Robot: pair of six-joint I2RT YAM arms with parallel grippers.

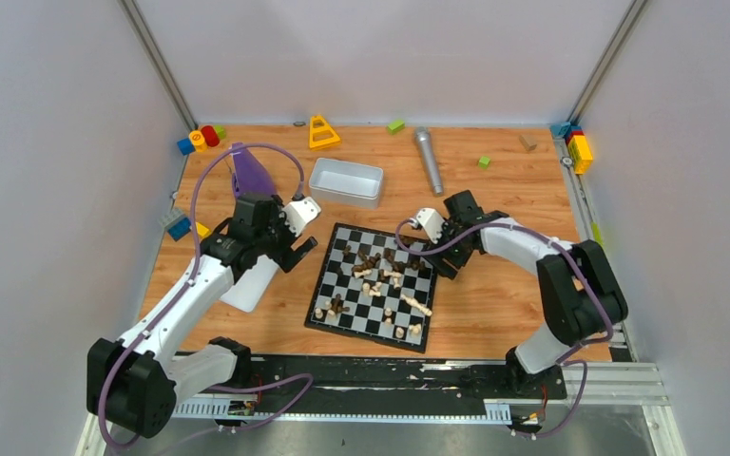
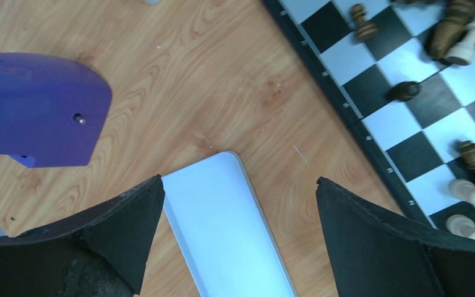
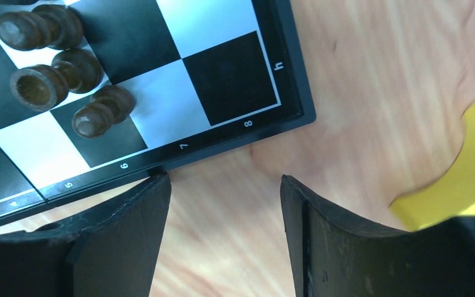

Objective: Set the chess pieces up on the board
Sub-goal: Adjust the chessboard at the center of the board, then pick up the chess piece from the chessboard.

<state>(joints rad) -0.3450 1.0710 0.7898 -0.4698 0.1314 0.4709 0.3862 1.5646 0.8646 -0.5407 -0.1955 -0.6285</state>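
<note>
Wood-grain table (image 1: 494, 313): chessboard (image 1: 331, 275) at ctr, white tray (image 1: 346, 195) behind it, white lid (image 1: 250, 285) just left. Grey mic (image 1: 428, 160), yellow triangle block (image 1: 322, 133), green blocks (image 1: 395, 124) twd rear.

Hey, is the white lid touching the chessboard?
Apart. Left wrist view shows bare table between the white lid and the chessboard.

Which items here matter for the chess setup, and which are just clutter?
Job: chess pieces, board.
Clutter: white tray, white lid, grey cylinder, yellow triangle, purple piece, toy blocks.
</note>
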